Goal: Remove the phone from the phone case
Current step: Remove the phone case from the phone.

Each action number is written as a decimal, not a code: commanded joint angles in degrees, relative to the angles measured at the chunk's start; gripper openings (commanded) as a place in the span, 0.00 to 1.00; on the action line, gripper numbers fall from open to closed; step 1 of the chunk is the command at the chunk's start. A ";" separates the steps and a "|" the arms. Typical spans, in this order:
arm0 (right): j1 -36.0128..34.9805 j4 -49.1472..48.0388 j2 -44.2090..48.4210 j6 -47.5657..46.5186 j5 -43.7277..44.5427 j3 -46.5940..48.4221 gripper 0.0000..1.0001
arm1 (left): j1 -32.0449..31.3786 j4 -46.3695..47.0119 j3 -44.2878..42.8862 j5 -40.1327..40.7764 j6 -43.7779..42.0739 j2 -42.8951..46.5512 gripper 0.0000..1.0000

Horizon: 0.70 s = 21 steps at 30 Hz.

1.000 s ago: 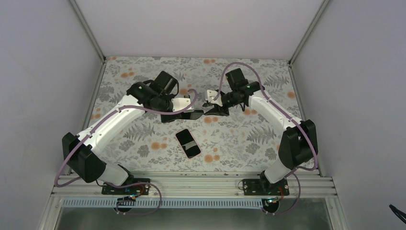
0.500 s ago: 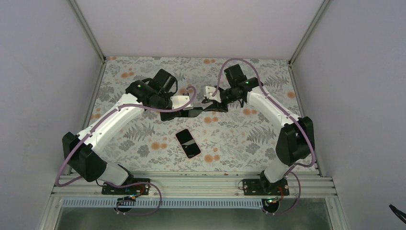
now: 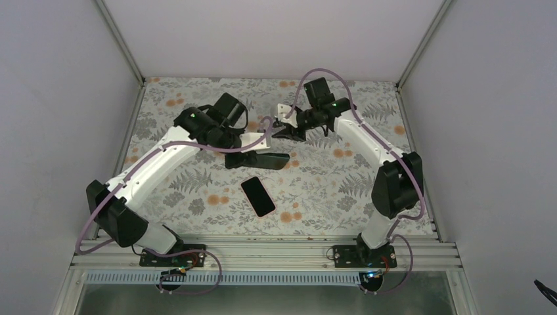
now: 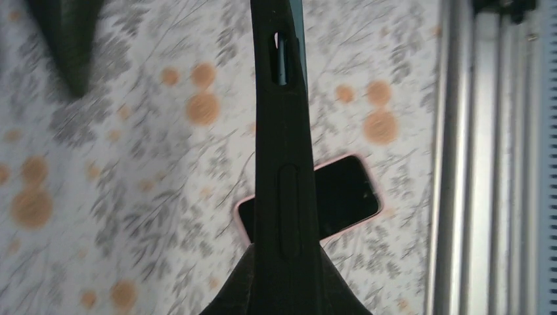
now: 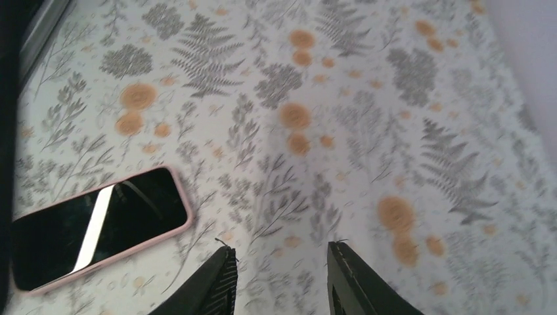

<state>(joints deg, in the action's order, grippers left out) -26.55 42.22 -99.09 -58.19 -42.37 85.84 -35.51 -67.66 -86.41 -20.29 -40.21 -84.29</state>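
The phone (image 3: 257, 195), a dark screen with a pink rim, lies flat on the floral table, near the middle front. It also shows in the left wrist view (image 4: 345, 193) and the right wrist view (image 5: 98, 226). My left gripper (image 3: 244, 159) is shut on the black phone case (image 3: 266, 159) and holds it above the table, behind the phone. The left wrist view shows the case edge-on (image 4: 282, 164), running up from my left gripper (image 4: 284, 269). My right gripper (image 3: 289, 130) is open and empty, above the table behind the case, with its jaws apart in the right wrist view (image 5: 282, 262).
The floral table cover (image 3: 328, 190) spans the work area between grey walls. A metal rail (image 3: 263, 249) runs along the near edge, also seen in the left wrist view (image 4: 473, 164). A dark shape (image 5: 8, 98) fills the left edge of the right wrist view.
My right gripper has left the case's right end and pulled back toward the far side. The case has stayed in my left gripper. The phone has not moved.
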 commanded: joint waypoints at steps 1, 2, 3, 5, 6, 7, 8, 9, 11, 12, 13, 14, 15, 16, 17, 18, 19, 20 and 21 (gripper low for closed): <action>-0.26 -1.44 -1.62 1.42 -7.08 5.67 0.36 | -1.82 5.24 1.02 -7.52 -0.29 0.17 0.02; -0.48 0.26 -1.90 0.93 -9.20 6.59 0.36 | -1.92 7.19 1.88 -6.48 0.27 0.10 0.02; -1.00 1.98 -2.24 0.46 -11.06 7.37 0.36 | -1.98 9.09 2.69 -5.14 0.75 -0.09 0.02; -2.22 4.92 -2.80 -0.13 -13.21 8.57 0.36 | -2.02 12.49 3.29 -2.76 1.52 -1.01 0.02; -2.98 6.37 -2.99 -0.73 -13.63 8.92 0.36 | -2.02 13.50 3.24 -1.76 1.61 -1.58 0.02; -3.78 7.51 -2.99 -1.41 -13.23 9.06 0.36 | -2.07 14.05 3.12 -1.04 1.43 -2.12 0.02; -4.51 7.93 -2.70 -1.58 -12.06 8.85 0.36 | -2.05 14.30 2.79 -0.51 1.24 -2.71 0.02; -4.75 7.83 -2.02 -1.55 -11.20 8.18 0.36 | -2.05 14.16 2.42 -0.04 0.96 -3.29 0.02; -3.68 5.67 0.27 -0.43 -9.29 5.71 0.36 | -2.05 14.05 1.99 1.43 0.56 -3.85 0.02; -2.80 4.22 1.65 0.12 -8.36 3.91 0.36 | -2.03 14.05 2.19 2.20 0.29 -3.63 0.02; -1.46 2.53 3.27 0.84 -7.81 1.29 0.36 | -1.97 14.23 2.58 3.24 0.13 -3.15 0.02; 0.04 1.27 5.82 1.03 -7.53 -0.32 0.37 | -1.96 14.49 3.18 4.07 -0.02 -2.61 0.02; 1.33 0.72 7.10 0.93 -7.35 -1.76 0.37 | -1.89 14.68 3.83 4.81 -0.16 -1.88 0.02; 2.67 0.83 8.05 0.26 -7.35 -2.87 0.37 | -1.85 14.76 4.51 5.74 -0.34 -1.09 0.02; 3.70 1.34 8.87 -0.51 -7.31 -3.86 0.38 | -1.85 14.64 4.84 6.42 -0.46 -0.42 0.02; 4.43 2.05 9.57 -1.50 -7.29 -4.77 0.38 | -1.78 14.44 5.23 6.91 -0.57 0.20 0.02; 4.94 2.79 10.20 -2.30 -7.35 -5.67 0.38 | -1.72 14.40 5.55 7.49 -0.57 0.83 0.02; 5.12 3.31 10.75 -2.95 -7.33 -6.65 0.39 | -1.63 14.33 5.69 7.81 -0.58 1.34 0.02; 5.12 3.74 11.30 -3.34 -7.46 -7.44 0.39 | -1.59 14.31 5.88 8.09 -0.64 1.72 0.02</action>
<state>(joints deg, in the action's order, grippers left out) -22.35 44.80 -91.35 -58.81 -49.17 81.54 -37.58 -55.70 -80.97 -14.39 -40.12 -86.50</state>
